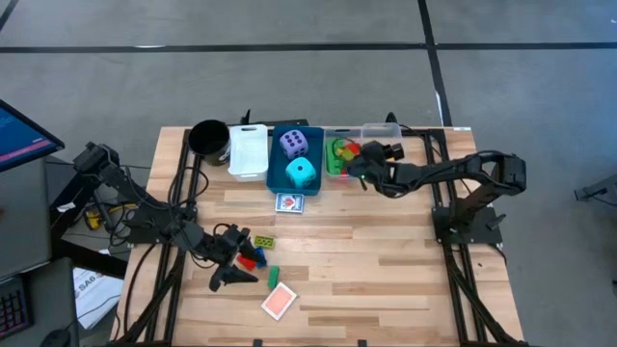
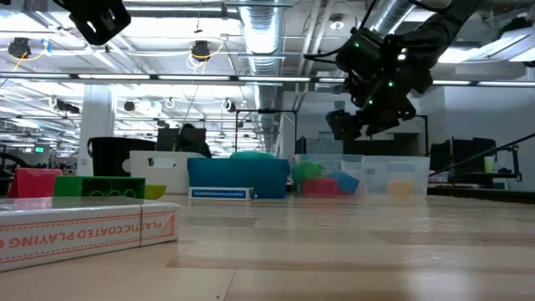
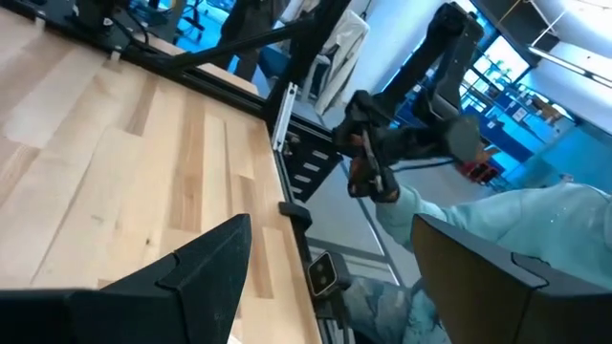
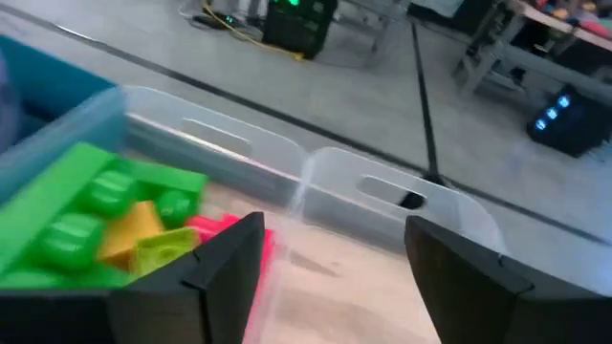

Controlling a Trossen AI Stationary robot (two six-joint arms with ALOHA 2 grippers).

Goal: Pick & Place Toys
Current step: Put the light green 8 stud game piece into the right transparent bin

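The right hand [image 1: 359,172] is held over the clear bin [image 1: 381,133], fingers parted and empty; green bricks [image 4: 86,205] lie inside. Bricks could be snagged on withdrawal. The left hand [image 1: 231,268], open and empty, hovers by the red brick [image 1: 253,260].

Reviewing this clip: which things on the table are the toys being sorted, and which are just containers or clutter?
Toys:
purple die and cyan die in the blue bin
green, yellow and red bricks in the clear bin
loose bricks by the left gripper
playing card packs

Not toys:
black cup
white bin
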